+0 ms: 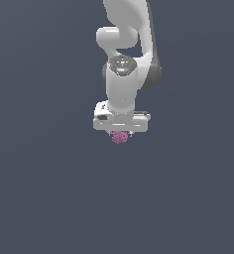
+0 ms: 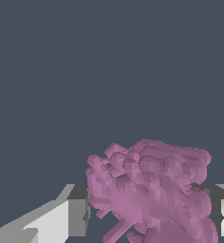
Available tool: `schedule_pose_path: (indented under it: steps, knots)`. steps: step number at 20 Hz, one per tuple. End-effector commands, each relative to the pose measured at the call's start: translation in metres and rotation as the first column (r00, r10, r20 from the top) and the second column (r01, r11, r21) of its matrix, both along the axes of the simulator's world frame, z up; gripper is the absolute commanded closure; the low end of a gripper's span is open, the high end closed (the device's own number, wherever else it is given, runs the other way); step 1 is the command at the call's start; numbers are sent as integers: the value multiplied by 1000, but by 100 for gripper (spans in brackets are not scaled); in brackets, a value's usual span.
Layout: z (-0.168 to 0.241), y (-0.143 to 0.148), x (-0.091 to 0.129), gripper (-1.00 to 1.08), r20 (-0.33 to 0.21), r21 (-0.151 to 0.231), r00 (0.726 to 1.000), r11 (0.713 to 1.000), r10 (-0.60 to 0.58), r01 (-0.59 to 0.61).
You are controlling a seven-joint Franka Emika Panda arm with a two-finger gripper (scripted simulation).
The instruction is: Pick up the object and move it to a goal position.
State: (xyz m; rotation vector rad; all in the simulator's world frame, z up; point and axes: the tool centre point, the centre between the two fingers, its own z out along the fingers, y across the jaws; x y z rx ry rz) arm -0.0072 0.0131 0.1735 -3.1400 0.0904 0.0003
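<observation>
The object [image 1: 120, 137] is a tiny pink-purple lumpy clump, seen in the exterior view just under the white hand of the arm. My gripper [image 1: 120, 135] points straight down and is shut on it; the fingers are mostly hidden behind the clump there. In the wrist view the object [image 2: 149, 192] fills the space between the two fingers [image 2: 61, 220], with one finger on each side touching it. No goal marker shows in either view.
The white Franka arm [image 1: 124, 64] rises above the hand. Around it there is only a plain dark grey-blue surface [image 1: 49, 188] with no other objects or edges in view.
</observation>
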Motion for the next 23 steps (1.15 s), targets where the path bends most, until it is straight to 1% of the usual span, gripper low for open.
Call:
schedule_pose_path:
  steps: [1, 7, 13, 18, 23]
  knots:
    - [23, -7, -10, 108, 0, 0, 1000, 1000, 0, 0]
    - [79, -23, -33, 108, 0, 1, 1000, 1000, 0, 0]
    - [121, -35, -50, 108, 0, 1, 1000, 1000, 0, 0]
    - [143, -41, -57, 108, 0, 0, 1000, 1000, 0, 0]
    - [150, -44, -60, 108, 0, 0, 1000, 1000, 0, 0]
